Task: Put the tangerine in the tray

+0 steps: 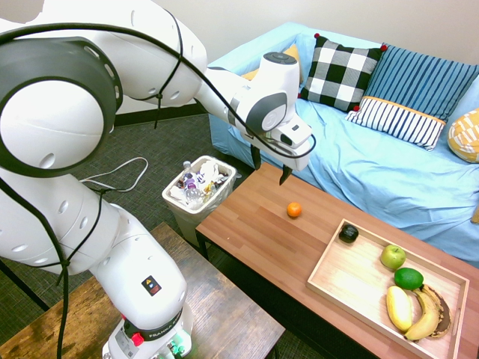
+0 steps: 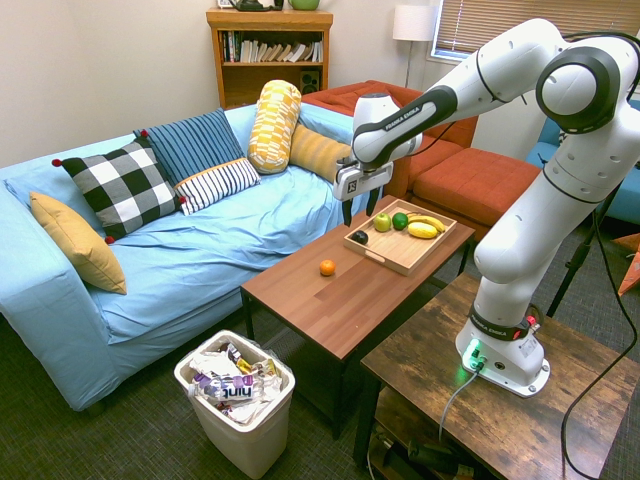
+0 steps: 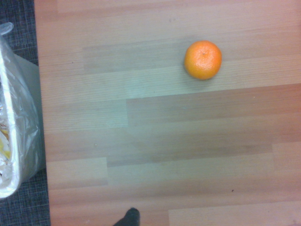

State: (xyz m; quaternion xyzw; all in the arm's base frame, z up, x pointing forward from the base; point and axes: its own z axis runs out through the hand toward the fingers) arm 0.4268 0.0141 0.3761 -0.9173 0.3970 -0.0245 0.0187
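The tangerine (image 1: 294, 210) (image 2: 327, 267) (image 3: 202, 60) is a small bright orange fruit lying alone on the brown wooden table (image 1: 254, 232). The light-wood tray (image 1: 358, 286) (image 2: 392, 250) rests on the same table farther along, holding fruit. My gripper (image 1: 270, 167) (image 2: 358, 208) hangs open and empty well above the table, up and to the left of the tangerine in the first exterior view. Nothing sits between its fingers.
The tray holds a green apple (image 1: 392, 256), a lime (image 1: 409, 278), bananas (image 1: 418, 312) and a dark fruit (image 1: 348, 233). A white bin of rubbish (image 1: 199, 191) stands beside the table end. A blue sofa (image 1: 389, 172) with cushions runs along the table's far side.
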